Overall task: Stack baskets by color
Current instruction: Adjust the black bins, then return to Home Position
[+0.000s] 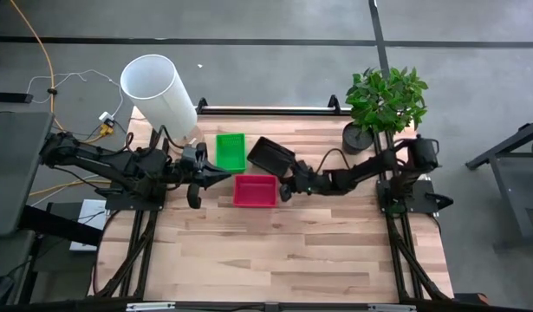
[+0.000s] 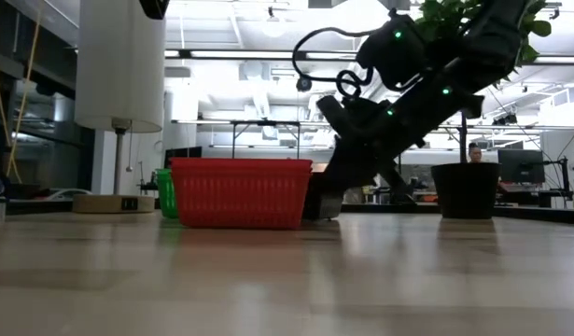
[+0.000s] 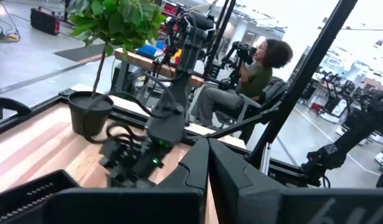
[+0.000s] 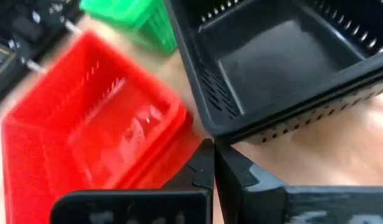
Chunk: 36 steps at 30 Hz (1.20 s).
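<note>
A green basket (image 1: pixel 230 151) stands on the wooden table toward its far edge. A pink basket (image 1: pixel 255 191) stands on its base just nearer, and a black basket (image 1: pixel 270 156) sits turned at an angle to its right. My right gripper (image 4: pixel 213 155) is shut and slants down toward the table's left. Its tips are in the gap between the black basket's near corner (image 4: pixel 210 132) and the pink basket's corner (image 4: pixel 179 124). My left gripper (image 1: pixel 216 178) is shut and points level, left of the pink basket and apart from it. My right gripper's shut fingertips (image 4: pixel 207 152) stand right below the black basket's corner and beside the pink basket's corner. I cannot tell whether they touch either basket.
A tall white cylinder (image 1: pixel 159 87) stands at the far left and a potted plant (image 1: pixel 383 104) at the far right. The near half of the table (image 1: pixel 275 260) is bare wood. A person (image 3: pixel 253 68) sits beyond the table's right side.
</note>
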Each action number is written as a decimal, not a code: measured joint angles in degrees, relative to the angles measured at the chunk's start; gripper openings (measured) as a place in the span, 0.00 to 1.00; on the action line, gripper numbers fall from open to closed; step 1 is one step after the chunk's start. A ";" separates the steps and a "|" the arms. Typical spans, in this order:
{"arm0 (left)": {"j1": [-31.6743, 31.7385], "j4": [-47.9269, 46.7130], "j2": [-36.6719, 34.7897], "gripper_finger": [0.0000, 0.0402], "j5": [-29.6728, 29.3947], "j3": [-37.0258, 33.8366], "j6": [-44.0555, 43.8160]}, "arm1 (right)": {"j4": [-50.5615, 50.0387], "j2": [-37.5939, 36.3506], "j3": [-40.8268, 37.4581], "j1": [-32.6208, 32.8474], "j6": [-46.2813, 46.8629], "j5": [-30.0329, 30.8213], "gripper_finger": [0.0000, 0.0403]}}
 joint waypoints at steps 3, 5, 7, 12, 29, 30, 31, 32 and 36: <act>0.00 -0.45 0.00 0.00 0.01 0.00 -0.61 | 0.48 -0.26 0.03 -1.91 -1.82 -0.69 0.00; 0.00 -0.62 0.00 0.00 0.03 0.00 -0.62 | 0.61 -0.26 0.03 -3.05 -2.61 -0.80 0.00; 0.00 -0.59 0.00 0.00 0.36 0.01 -0.62 | 0.59 -0.26 0.03 -4.18 -2.84 -0.27 0.00; 0.00 -0.61 0.00 0.00 1.19 0.00 -0.62 | 0.58 -0.44 0.03 -6.76 -4.16 0.77 0.00; -0.85 -2.45 -3.35 0.00 5.21 0.07 3.33 | -2.08 -30.32 0.03 -1.62 -21.75 -15.12 0.00; -0.85 -2.55 -3.78 0.00 5.21 0.07 4.01 | -2.09 -31.85 0.03 -1.09 -22.05 -14.57 0.00; -0.85 -2.58 -4.19 0.00 5.21 0.07 4.64 | -2.03 -33.10 0.03 -0.57 -22.31 -13.73 0.00; -0.85 -2.49 -4.55 0.00 5.21 0.07 5.30 | -2.05 -34.14 0.03 -0.05 -22.61 -13.02 0.00; -0.72 -3.17 -5.82 0.00 5.23 0.07 6.96 | -1.02 -36.26 0.03 1.48 -24.63 -10.98 0.00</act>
